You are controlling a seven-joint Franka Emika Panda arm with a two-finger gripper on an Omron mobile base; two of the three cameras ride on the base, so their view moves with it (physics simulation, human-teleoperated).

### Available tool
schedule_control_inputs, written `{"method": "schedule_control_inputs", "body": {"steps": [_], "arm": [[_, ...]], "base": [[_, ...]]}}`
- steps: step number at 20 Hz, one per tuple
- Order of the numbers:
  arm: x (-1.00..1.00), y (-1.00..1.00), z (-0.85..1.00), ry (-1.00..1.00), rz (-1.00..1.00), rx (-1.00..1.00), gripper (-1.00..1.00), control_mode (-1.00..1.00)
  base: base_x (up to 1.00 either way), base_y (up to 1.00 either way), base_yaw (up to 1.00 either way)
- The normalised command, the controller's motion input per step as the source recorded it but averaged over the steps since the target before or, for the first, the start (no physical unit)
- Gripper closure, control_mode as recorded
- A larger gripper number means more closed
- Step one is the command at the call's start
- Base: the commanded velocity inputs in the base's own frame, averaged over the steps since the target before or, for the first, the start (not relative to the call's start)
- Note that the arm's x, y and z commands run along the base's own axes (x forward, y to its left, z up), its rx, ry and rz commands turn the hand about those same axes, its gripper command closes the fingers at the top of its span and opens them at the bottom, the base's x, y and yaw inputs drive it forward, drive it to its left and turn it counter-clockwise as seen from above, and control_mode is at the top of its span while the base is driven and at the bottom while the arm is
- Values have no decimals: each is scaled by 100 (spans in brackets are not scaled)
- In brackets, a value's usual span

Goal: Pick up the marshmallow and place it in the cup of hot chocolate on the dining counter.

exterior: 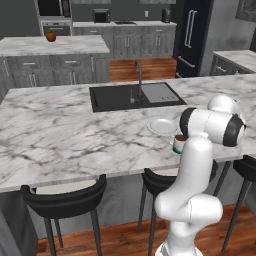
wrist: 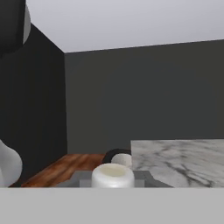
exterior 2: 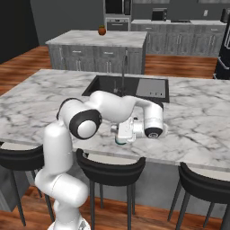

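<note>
The marshmallow [wrist: 113, 174], a short white cylinder, sits between my gripper's [wrist: 113, 182] finger tips at the bottom of the hand view, so the gripper is shut on it. The hand lies sideways over the front edge of the dining counter [exterior 2: 197, 112], with the gripper [exterior 2: 115, 131] pointing left. The cup of hot chocolate [exterior: 179, 144] stands on the counter near its front edge, white with a teal band and brown liquid on top. A teal strip of the cup [exterior 2: 119, 141] peeks out just below the hand. My hand hides most of the cup in the right base view.
A flat white plate [exterior: 162, 126] lies just behind the cup. The black sink [exterior: 131, 96] and dark tap [exterior: 138, 72] are farther back. Black stools [exterior: 65, 197] line the counter's near side. An island [exterior: 52, 46] carries a round reddish fruit [exterior: 51, 35].
</note>
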Motion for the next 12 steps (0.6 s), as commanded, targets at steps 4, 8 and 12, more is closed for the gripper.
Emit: {"method": "schedule_control_inputs", "body": {"steps": [4, 8, 12], "arm": [[2, 0, -11, 3, 0, 0, 100, -100], [0, 0, 4, 1, 0, 0, 100, -100], [9, 0, 13, 7, 0, 0, 100, -100]], "base": [[0, 0, 0], [0, 0, 0], [0, 0, 0]]}}
